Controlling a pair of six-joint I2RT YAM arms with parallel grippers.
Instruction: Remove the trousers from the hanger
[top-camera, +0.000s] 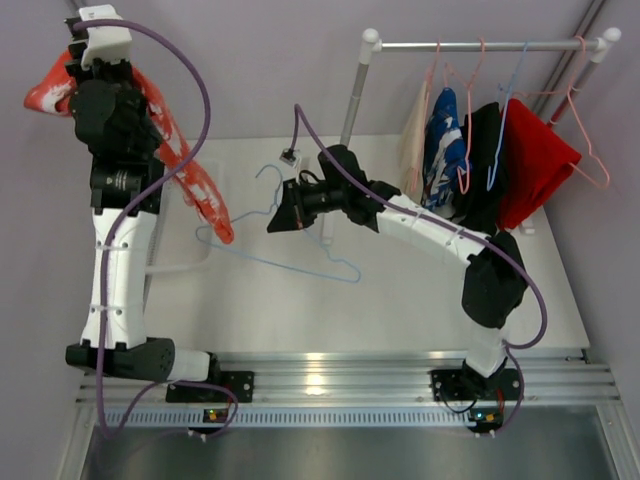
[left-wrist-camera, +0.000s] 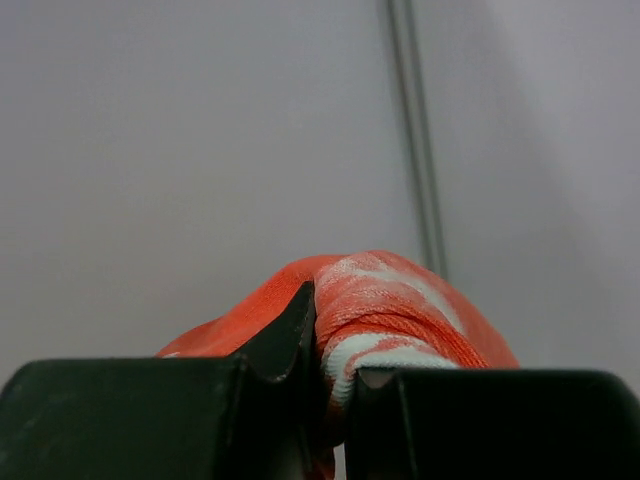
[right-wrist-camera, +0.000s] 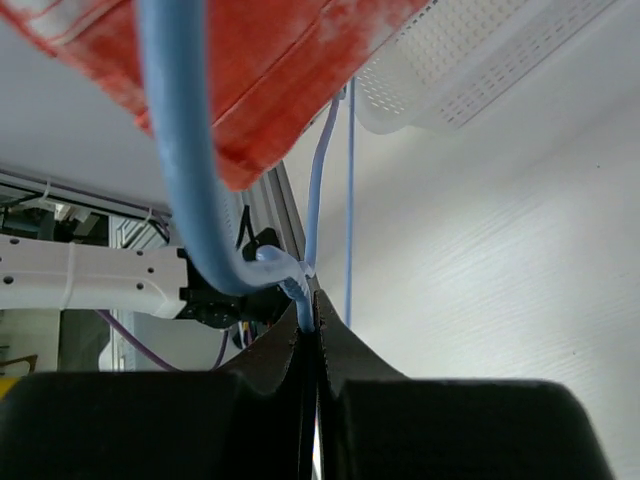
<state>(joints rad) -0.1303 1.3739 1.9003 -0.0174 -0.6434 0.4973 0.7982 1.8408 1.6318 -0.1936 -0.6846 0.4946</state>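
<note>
Pinched in the left claw (left-wrist-camera: 330, 335), jaws narrow on a bunched fold: the soft orange-red cloth trousers with white marks (top-camera: 185, 170), held high at the far left. Hanging from there as one long strip, slanting down toward the near right, tail end right at the left corner of the thin light-blue wire hanger (right-wrist-camera: 178, 150). Gripping that hanger at its neck: the right claw (right-wrist-camera: 315, 320), jaws shut to a slit on the wire, over the middle of the white tabletop (top-camera: 400, 300).

Cannot tell from above whether looped over the wire or just beside it. Right wrist view: cloth close against the wire, overhead.

Judged nearly off, only the tail left to clear.

Key relation: long axis of the cloth running from the hanger up and away to the far left, so more pull needed along that line, away from the right claw, with the hanger held fixed. Possible snag at the hanger corner.

Well apart at the far right, on the white metal rail (top-camera: 480, 45): beige pair (top-camera: 412, 135), blue white-patterned pair (top-camera: 440, 140), black pair (top-camera: 485, 160), red pair (top-camera: 535, 165), all on hangers of their own.
</note>
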